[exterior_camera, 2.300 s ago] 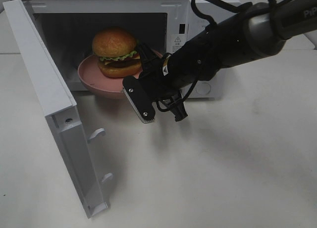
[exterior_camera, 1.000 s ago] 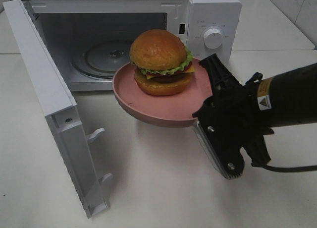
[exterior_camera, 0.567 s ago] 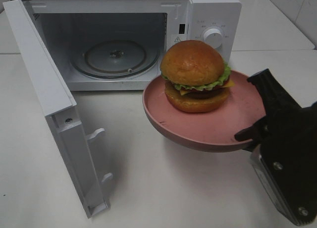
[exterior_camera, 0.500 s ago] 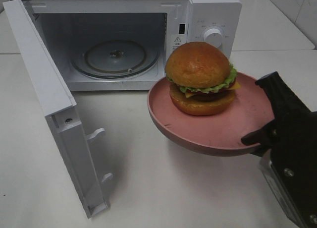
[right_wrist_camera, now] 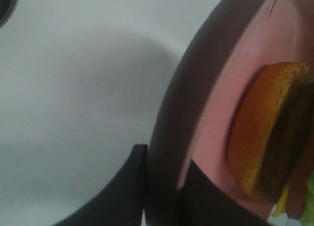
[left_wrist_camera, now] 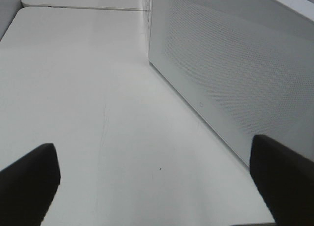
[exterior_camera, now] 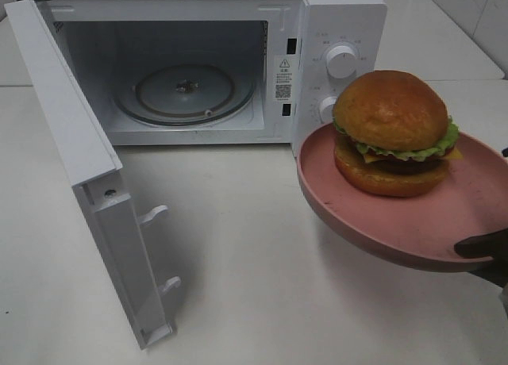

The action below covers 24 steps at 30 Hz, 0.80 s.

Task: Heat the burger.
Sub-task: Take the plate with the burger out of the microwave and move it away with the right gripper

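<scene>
One burger (exterior_camera: 391, 132), one pink plate (exterior_camera: 381, 222), one microwave (exterior_camera: 333, 16) with its door (exterior_camera: 75, 159) swung open. I see my right gripper (right_wrist_camera: 159, 186) clamped on the plate's rim, the burger sitting just beyond it, out in front of the microwave. Glossy golden bun, green lettuce, dark patty. My left gripper (left_wrist_camera: 157, 182) hangs with jaws wide apart, holding nothing.

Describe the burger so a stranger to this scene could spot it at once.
Start at the white microwave with its door swung open and its cavity empty. To the right of it, in front of its knobs, a round pink plate is held above the table by the right gripper. The burger sits on it: glossy golden-brown bun, green lettuce, dark patty.
</scene>
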Available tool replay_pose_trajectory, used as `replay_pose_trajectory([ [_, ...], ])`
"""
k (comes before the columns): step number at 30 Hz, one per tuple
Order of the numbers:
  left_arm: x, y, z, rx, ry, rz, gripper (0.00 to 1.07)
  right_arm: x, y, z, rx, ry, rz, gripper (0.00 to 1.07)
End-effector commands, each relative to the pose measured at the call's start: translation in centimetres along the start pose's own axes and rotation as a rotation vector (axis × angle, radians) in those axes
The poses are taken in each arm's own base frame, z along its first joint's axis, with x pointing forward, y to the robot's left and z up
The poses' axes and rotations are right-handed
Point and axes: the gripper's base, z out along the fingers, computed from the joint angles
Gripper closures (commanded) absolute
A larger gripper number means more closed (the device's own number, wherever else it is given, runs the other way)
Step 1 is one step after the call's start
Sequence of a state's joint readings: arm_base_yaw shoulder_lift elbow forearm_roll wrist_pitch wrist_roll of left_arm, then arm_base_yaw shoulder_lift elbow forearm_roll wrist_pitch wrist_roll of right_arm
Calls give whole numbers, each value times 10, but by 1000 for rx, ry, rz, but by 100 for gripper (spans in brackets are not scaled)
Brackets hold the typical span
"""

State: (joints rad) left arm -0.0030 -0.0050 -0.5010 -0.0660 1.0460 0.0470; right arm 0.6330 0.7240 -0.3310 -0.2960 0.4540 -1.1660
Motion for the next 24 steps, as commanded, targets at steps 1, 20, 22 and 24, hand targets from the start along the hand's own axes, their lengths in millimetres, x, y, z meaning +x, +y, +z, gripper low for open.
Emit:
replay_pose_trajectory([
  [1, 1, 0, -2, -2, -25, -3, 9, 4, -6, -7, 79, 30, 21, 107],
  [20, 1, 0, -2, -2, -25, -3, 9, 30, -5, -10, 108, 313, 228, 107],
  [22, 1, 0, -2, -2, -25, -3, 9, 33, -4, -11, 101, 355, 248, 107],
  [24, 1, 0, -2, -2, -25, -3, 9, 35, -3, -11, 95, 377, 254, 107],
])
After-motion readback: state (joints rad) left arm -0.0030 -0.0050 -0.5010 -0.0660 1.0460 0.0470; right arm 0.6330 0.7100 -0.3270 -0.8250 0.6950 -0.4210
